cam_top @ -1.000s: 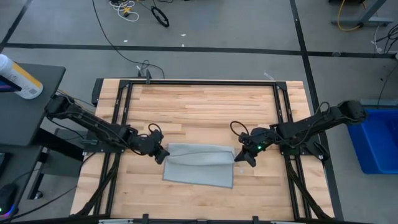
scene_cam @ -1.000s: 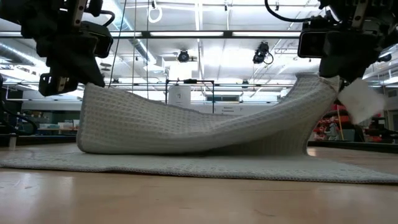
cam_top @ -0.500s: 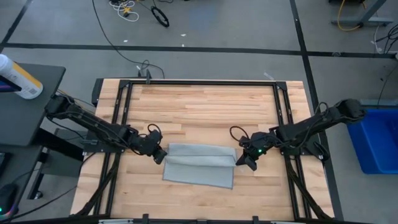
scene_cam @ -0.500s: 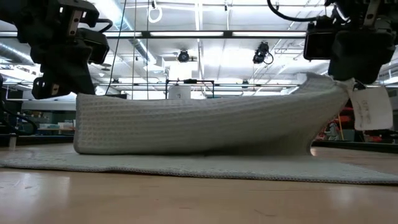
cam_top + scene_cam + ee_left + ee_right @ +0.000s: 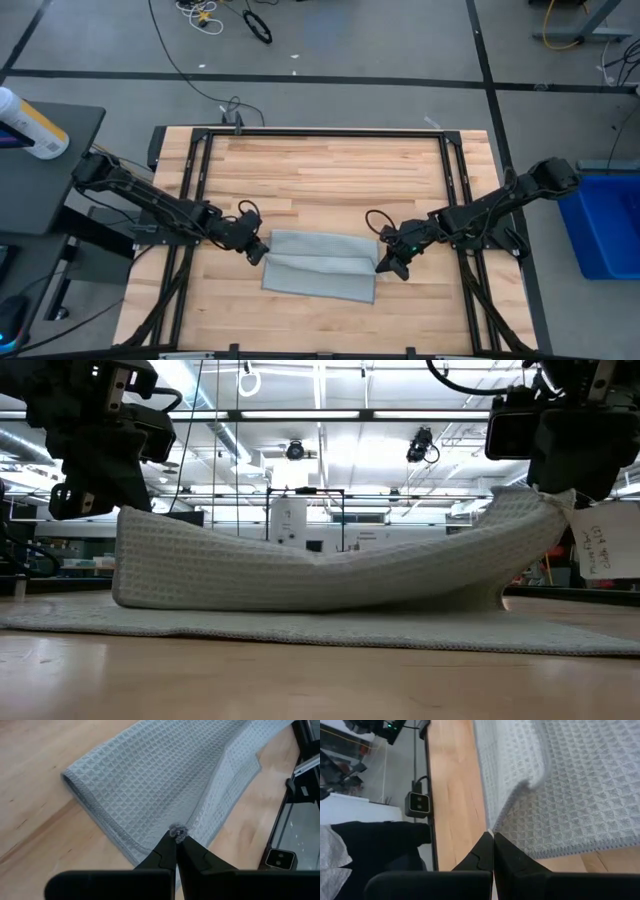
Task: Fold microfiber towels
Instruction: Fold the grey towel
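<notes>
Spanning left to right, towel (image 5: 320,266) half-folded.

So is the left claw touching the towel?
Touching. The left wrist view shows the left claw shut with a bunched bit of the towel pinched at its tips, and the low view shows that corner lifted.
</notes>
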Available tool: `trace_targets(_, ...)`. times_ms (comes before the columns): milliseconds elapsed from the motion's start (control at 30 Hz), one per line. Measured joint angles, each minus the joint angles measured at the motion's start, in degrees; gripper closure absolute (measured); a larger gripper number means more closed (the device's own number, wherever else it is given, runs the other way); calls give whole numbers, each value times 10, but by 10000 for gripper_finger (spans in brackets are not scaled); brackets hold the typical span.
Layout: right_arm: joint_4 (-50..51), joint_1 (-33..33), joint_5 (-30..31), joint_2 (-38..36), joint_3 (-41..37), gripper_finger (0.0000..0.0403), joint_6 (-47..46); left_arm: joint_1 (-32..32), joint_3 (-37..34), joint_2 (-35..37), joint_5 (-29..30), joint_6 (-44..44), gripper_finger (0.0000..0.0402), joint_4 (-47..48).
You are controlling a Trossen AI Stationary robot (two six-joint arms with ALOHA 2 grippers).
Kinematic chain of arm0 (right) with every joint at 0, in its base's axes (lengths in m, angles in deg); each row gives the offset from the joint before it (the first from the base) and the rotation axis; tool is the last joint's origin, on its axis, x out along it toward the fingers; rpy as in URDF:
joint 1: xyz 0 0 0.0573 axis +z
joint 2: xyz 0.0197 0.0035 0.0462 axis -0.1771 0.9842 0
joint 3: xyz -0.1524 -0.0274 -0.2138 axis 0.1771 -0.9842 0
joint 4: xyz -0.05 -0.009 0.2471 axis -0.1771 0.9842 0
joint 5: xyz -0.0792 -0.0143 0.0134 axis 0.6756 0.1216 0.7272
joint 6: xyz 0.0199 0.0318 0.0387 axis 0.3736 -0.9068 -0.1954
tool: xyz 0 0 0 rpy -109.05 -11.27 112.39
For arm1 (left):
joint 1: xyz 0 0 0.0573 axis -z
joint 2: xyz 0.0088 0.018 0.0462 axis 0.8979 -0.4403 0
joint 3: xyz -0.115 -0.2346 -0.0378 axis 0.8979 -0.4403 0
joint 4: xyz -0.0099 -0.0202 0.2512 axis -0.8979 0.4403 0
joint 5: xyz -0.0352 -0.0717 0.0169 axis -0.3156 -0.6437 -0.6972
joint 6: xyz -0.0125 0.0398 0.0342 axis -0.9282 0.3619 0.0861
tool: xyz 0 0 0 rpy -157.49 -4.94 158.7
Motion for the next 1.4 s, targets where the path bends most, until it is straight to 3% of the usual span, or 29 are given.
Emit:
trace_targets(467,0,1,2,0,0,403,-2,0,35,60,-13,9,398,86)
trace_targets(833,-18,4,5,0,0,403,-12,15,35,56,-19,-5,398,96)
trace_targets(1400,-24,37,25,28,0,403,-31,39,35,56,22,-25,398,107)
